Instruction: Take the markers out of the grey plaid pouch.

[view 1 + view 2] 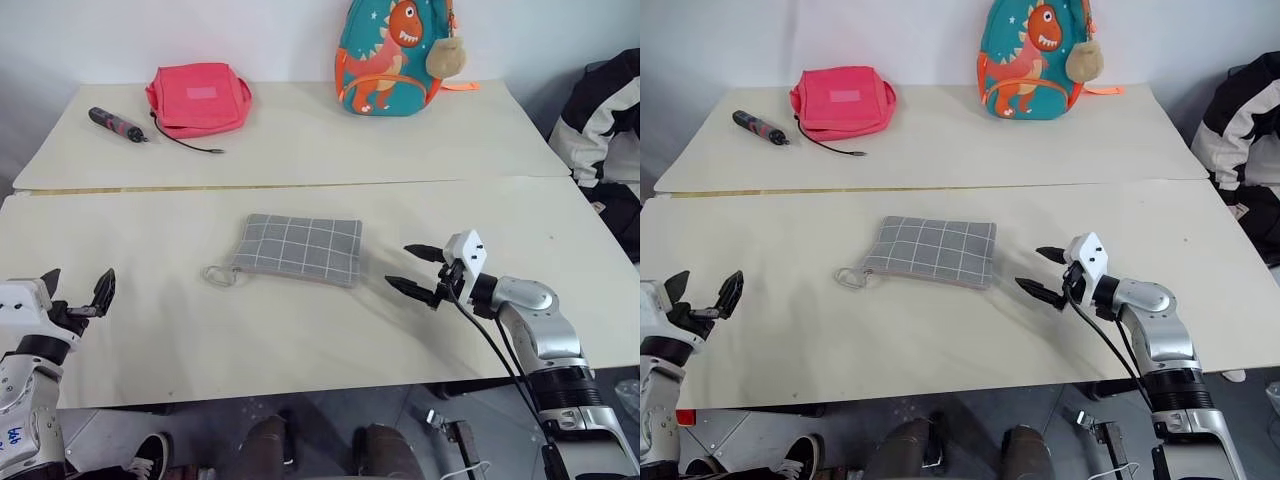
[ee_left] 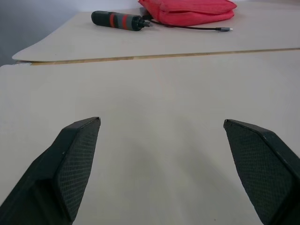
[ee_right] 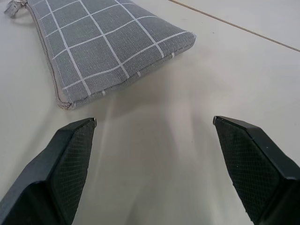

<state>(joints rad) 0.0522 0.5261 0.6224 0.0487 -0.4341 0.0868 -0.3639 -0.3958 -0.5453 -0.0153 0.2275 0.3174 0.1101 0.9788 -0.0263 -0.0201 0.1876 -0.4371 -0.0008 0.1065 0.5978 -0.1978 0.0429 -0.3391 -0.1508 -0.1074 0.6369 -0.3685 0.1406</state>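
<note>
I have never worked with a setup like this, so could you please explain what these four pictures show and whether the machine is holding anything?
This is a humanoid robot with two arms, each ending in a hand of two black fingers. Two pictures come from a stereo camera on its head, looking down over a pale table. The other two come from cameras on the wrists, looking out between each hand's own fingers.

The left hand and the right hand both stand open and hold nothing. The right one points at the grey plaid pouch, which lies flat and closed in the middle, its small pull loop towards the robot's left. No markers can be seen.

At the far edge lie a pink-red bag, a dark red-banded tool with a cable, and a dinosaur backpack.
</note>
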